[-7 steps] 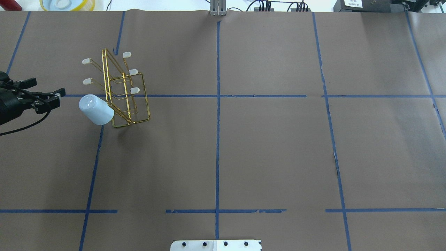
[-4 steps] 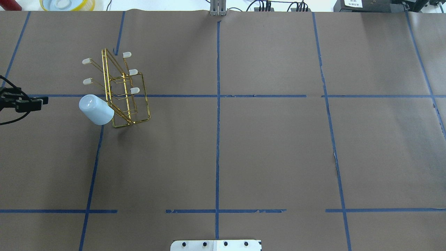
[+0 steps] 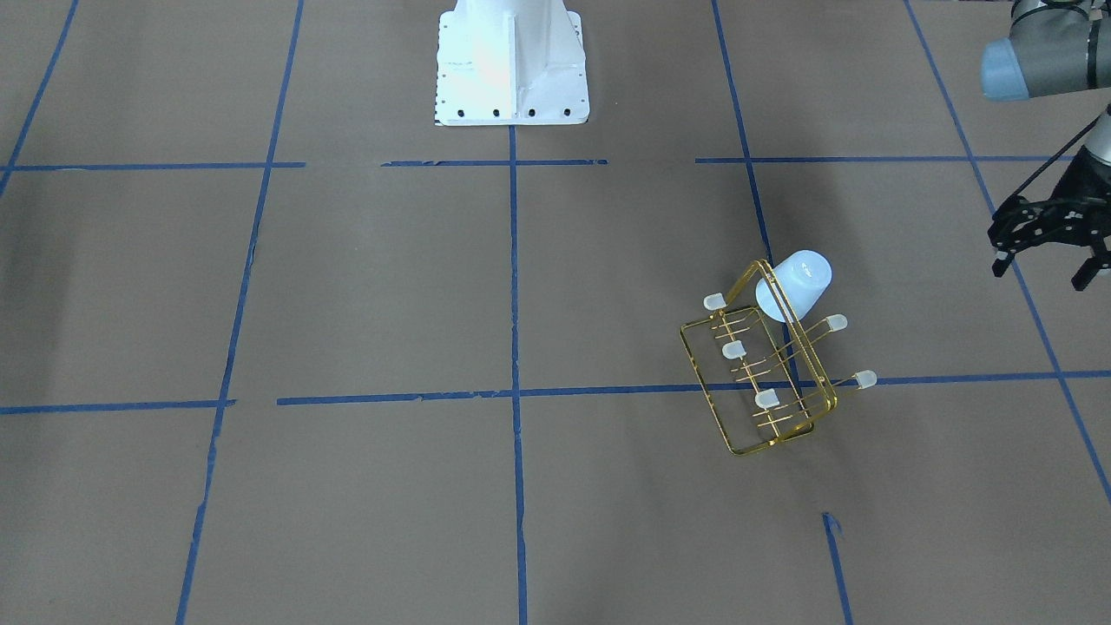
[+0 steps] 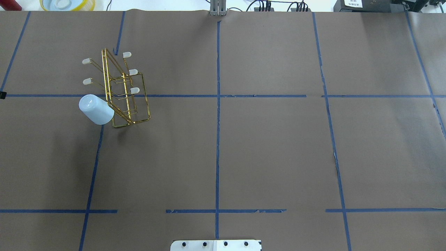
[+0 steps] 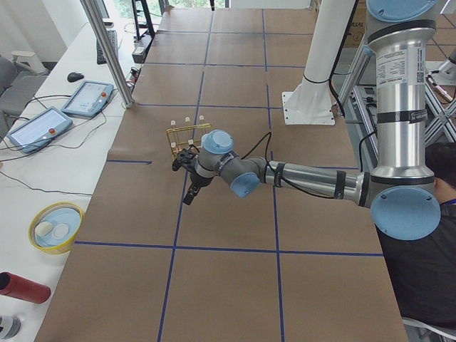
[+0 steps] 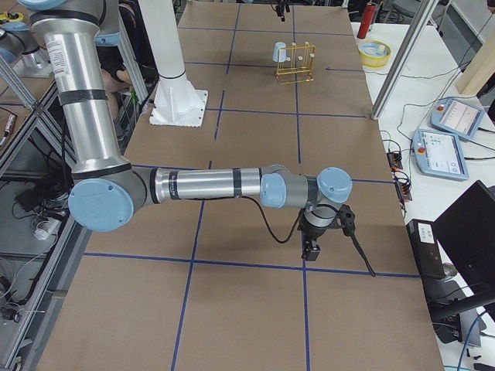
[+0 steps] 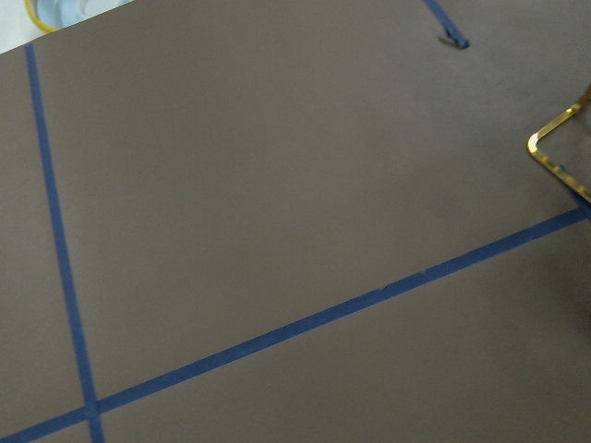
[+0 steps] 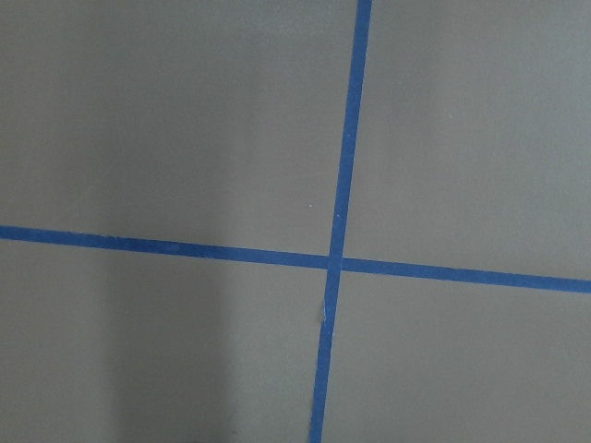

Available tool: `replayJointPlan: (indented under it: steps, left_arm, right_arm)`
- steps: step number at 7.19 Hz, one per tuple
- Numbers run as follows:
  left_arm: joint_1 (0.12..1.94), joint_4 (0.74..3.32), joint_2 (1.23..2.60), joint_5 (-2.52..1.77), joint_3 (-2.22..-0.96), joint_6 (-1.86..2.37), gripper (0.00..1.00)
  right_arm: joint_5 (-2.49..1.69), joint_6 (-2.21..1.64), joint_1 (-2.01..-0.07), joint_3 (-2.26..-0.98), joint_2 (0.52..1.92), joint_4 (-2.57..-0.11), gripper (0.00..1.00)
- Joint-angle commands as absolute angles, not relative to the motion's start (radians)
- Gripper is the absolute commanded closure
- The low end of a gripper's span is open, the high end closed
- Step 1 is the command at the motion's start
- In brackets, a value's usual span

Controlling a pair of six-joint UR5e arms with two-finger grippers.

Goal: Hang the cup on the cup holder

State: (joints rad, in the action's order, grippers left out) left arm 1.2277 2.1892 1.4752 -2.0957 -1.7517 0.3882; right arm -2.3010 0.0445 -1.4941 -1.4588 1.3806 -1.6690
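Small pale blue-white plastic cup point(image 4: 94, 108) sits tilted, mouth toward the gold wire cup holder point(image 4: 120, 89), at the rack's end nearest the robot. Its closed base points up and outward, so prob. it's over a prong I can't see. From the right-side cam it looks raised off the brown paper-covered surface point(image 4: 264, 146), so hung, I'd say. The other capped prongs point(image 4: 133, 72) are bare.

Left gripper point(image 3: 1041, 260) is well apart from the rack, fingers spread wide, nothing btwn them. Right gripper point(image 6: 313, 246) hangs at the far other end of the surface; spread or closed, can't tell from here.

Step in hand: prob. the last one, w/ the left gripper standing clear of a hung cup; task looks basically done. Next move calls for little: keep the arm off the light rack, no bump, and check the cup doesn't slip off.
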Motion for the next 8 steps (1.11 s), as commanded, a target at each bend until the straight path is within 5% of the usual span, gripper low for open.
replayJointPlan:
  steps: [1,8]
  left_arm:
    - [1.368,2.131,1.486,-2.229,-1.741,0.271,0.00]
    - [1.519,1.556,1.534,-2.377,-1.611,-0.017,0.00]
  right_arm:
    - [-2.301,0.044,-1.494,-1.459,1.381,-1.669,0.00]
    - [-2.301,0.044,-1.494,-1.459,1.381,-1.669,0.00]
